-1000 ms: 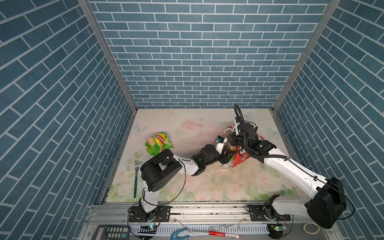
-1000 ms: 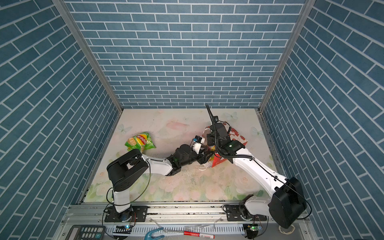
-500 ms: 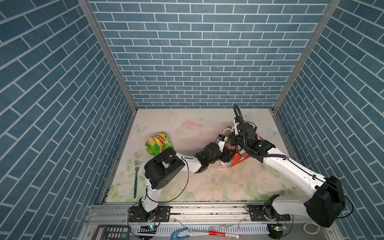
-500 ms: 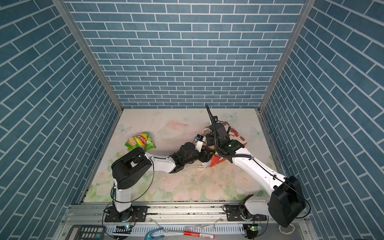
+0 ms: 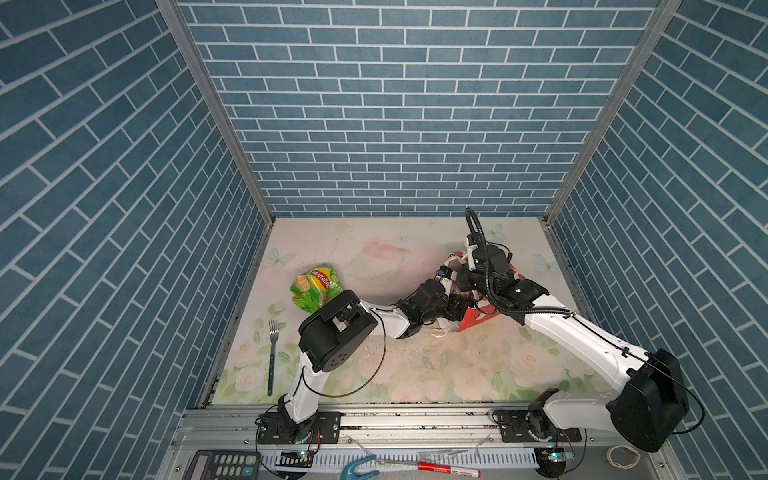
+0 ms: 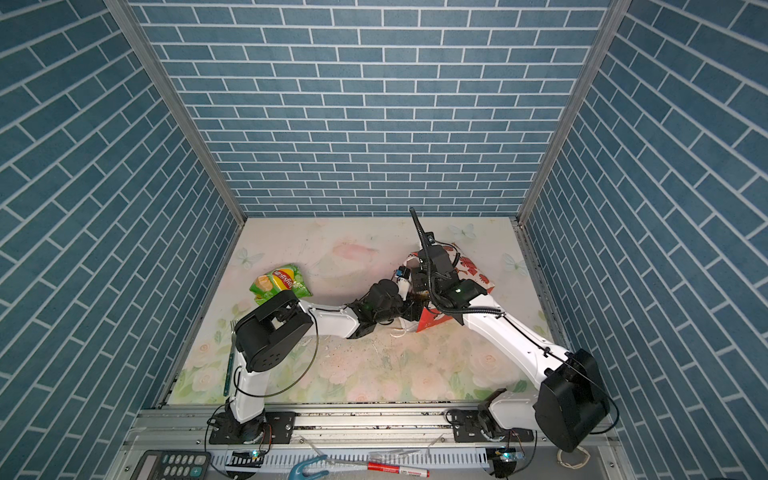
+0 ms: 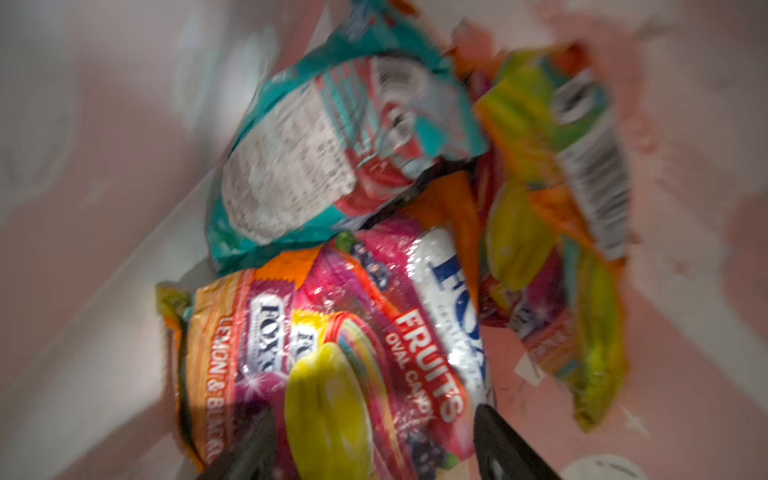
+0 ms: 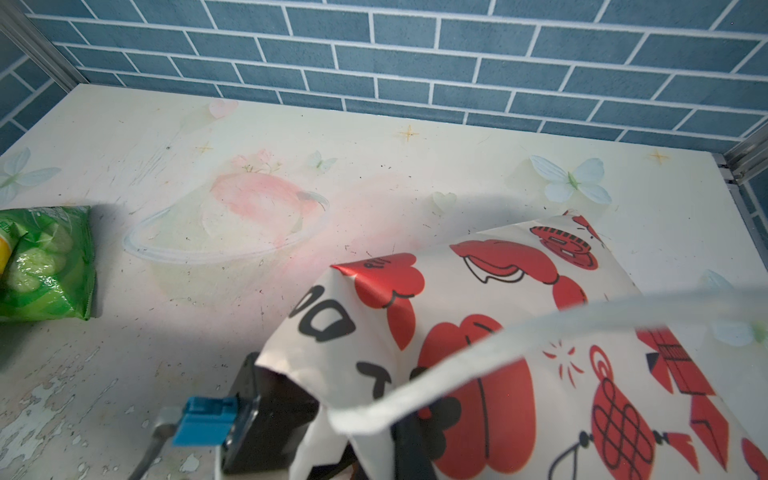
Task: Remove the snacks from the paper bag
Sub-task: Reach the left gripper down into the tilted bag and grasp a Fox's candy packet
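Observation:
The paper bag [image 5: 478, 323] [image 6: 471, 266] lies on its side at the right of the table, white with red prints [image 8: 478, 311]. My right gripper [image 8: 374, 440] is shut on the upper rim of its mouth, holding it up. Reaching inside the bag, my left gripper [image 7: 374, 444] is open, with its fingers [image 7: 498, 444] on either side of a red-pink FOX'S Fruits packet [image 7: 374, 324]. Around it lie other snacks: a teal-white packet [image 7: 332, 158], an orange FOX'S packet [image 7: 220, 353] and a yellow-green one [image 7: 552, 166]. A green Lay's bag [image 5: 316, 286] [image 6: 280, 282] [image 8: 41, 266] lies on the table to the left.
A fork [image 5: 271, 357] lies near the table's left edge. Blue brick walls enclose the table on three sides. A calculator [image 5: 224, 465] and a red marker [image 5: 449, 469] sit on the front rail. The two arms meet at the bag's mouth.
My left gripper has pushed further into the bag and its jaws have spread wider. The right gripper has kept its hold on the bag's rim.

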You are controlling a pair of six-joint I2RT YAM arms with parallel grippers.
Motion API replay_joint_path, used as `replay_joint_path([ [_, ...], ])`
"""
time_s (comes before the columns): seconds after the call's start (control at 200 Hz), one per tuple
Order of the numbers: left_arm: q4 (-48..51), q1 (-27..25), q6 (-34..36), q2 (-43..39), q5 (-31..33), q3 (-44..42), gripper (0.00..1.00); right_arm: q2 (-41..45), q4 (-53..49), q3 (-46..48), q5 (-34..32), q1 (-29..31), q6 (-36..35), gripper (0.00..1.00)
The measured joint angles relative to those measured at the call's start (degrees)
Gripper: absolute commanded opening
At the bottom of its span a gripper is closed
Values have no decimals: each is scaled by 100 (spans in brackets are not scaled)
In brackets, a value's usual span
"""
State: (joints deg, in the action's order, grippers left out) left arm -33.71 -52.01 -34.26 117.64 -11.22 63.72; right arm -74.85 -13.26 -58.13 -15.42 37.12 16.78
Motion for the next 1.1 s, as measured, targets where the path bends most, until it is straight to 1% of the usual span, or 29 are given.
replay_joint_path([
  [0.175, 704, 0, 70, -13, 133, 297, 79, -7, 4, 2, 0, 0, 66, 0],
  [0.29, 1244, -11, 262, -107, 369, 361, 81, -28, 2, 2, 2, 0, 101, 0],
  [0.4, 1661, -20, 433, -173, 564, 444, 82, -37, 2, 2, 4, 0, 103, 0],
  [0.54, 1821, -26, 553, -195, 682, 450, 83, -44, -4, 0, 13, 0, 129, 0],
  [0.745, 1930, -26, 538, 17, 577, 772, 83, -98, 0, -42, 11, -2, 144, 0],
  [0.81, 1871, -17, 538, 87, 551, 782, 81, -118, 0, -44, 11, 0, 144, 0],
  [0.87, 1799, -2, 527, 164, 511, 782, 77, -122, -2, -44, 15, 0, 146, 0],
  [0.905, 1742, 7, 525, 208, 490, 782, 73, -122, -7, -44, 17, 0, 146, 0],
  [0.985, 1628, 26, 466, 264, 455, 782, 59, -125, -13, -44, 20, 0, 149, 0],
  [1.05, 1580, 33, 455, 299, 426, 782, 51, -125, -4, -44, 15, 0, 153, 0],
  [1.07, 1569, 33, 474, 302, 417, 782, 48, -125, -2, -44, 15, 0, 157, 0],
  [1.1, 1563, 35, 463, 313, 411, 782, 39, -125, -2, -44, 13, 0, 177, 0],
])
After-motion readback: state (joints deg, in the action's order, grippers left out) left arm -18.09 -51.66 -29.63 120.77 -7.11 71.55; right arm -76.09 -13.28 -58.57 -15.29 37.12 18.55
